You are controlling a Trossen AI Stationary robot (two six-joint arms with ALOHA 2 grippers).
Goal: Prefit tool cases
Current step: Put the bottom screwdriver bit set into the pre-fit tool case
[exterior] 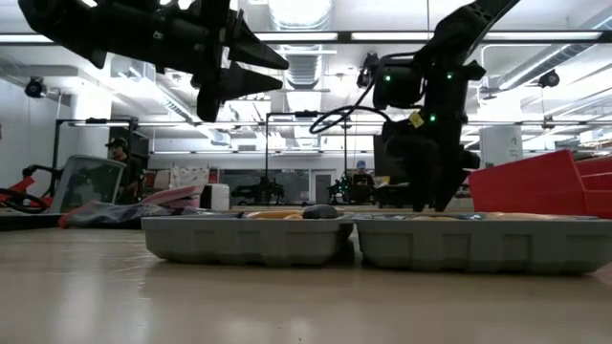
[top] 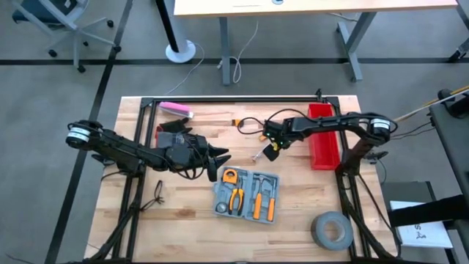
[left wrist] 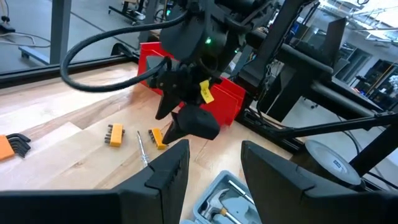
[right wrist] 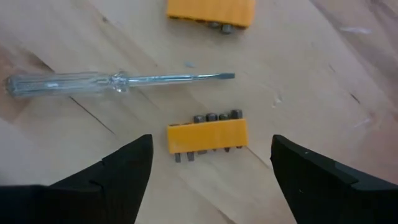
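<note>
My right claw [right wrist: 211, 163] hangs spread wide over a small yellow bit holder [right wrist: 207, 136], which lies straight below, between my two fingers. The holder's long axis runs across the gap from one finger toward the other, so I judge I need to turn the wrist or close over its ends. The clear-handled screwdriver [right wrist: 118, 81] lies just beyond it. The tool case [top: 247, 194] sits open on the table [top: 183, 227], nearer the front edge than the holder. My left claw [top: 218, 157], half open and empty, hovers beside the case.
</note>
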